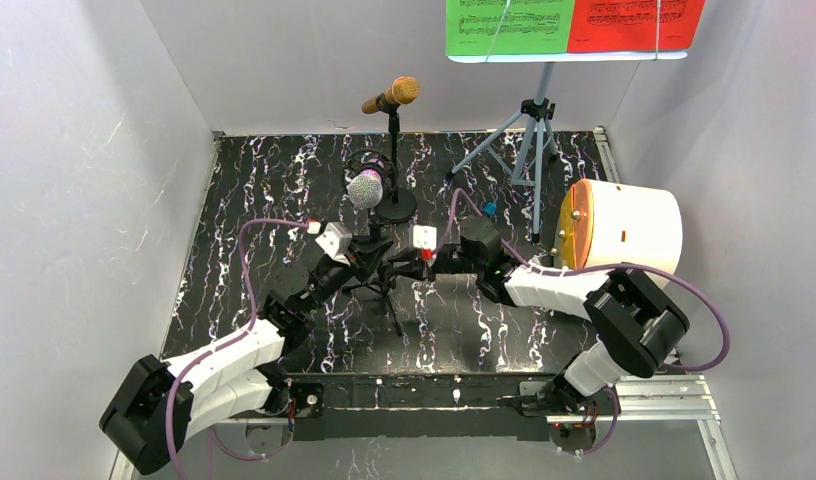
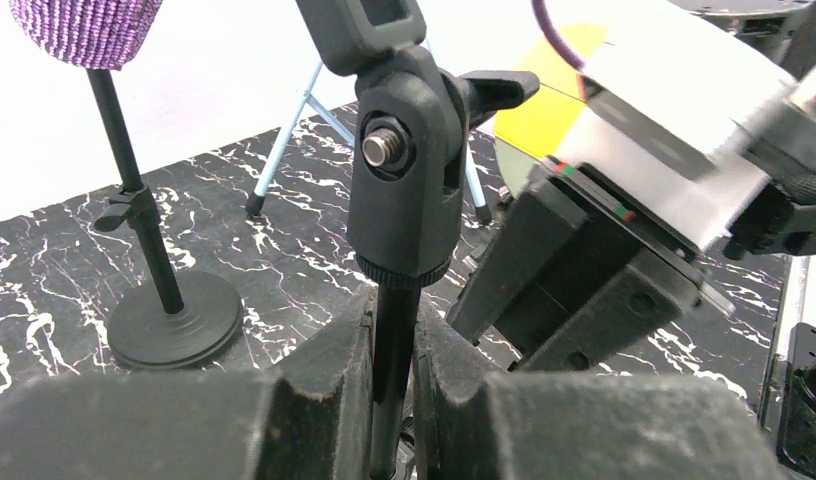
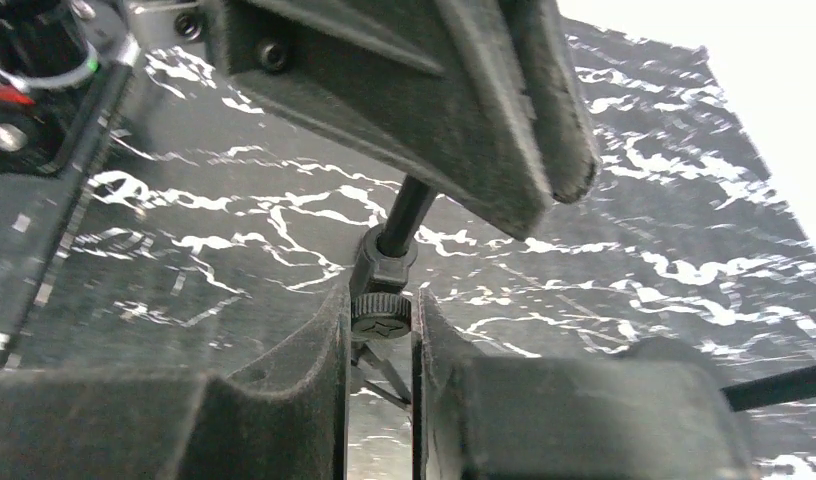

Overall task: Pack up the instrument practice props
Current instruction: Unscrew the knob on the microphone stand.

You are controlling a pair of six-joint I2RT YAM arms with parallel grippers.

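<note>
both claws are on the same mic stand (image 2: 404, 200), mid-table on the black mat. left claw (image 2: 394, 345) is clamped on the thin pole just under the swivel head. right claw (image 3: 381, 330) is pinched on the knurled collar (image 3: 381, 310) lower down, and both pads look flush to it. purple mic (image 1: 365, 188) seems to ride on top of this stand, but its clip is cut off in the wrist view so i can't confirm.

risks as i see them:
1. the 2 claws are nearly touching. any twist on the collar could drive one wrist into the other.
2. if the collar lets go while the left grip is light, the upper pole could drop or spin and the mic would swing.
3. opposing forces from 2 grips on a thin pole could bend it or tip the legs.
4. gold mic (image 1: 394, 95) on its round base (image 1: 396, 208) stands just behind, so a tilt of the held stand could knock it over.

music rack (image 1: 532, 130) and white drum (image 1: 629, 225) are far enough off.
</note>
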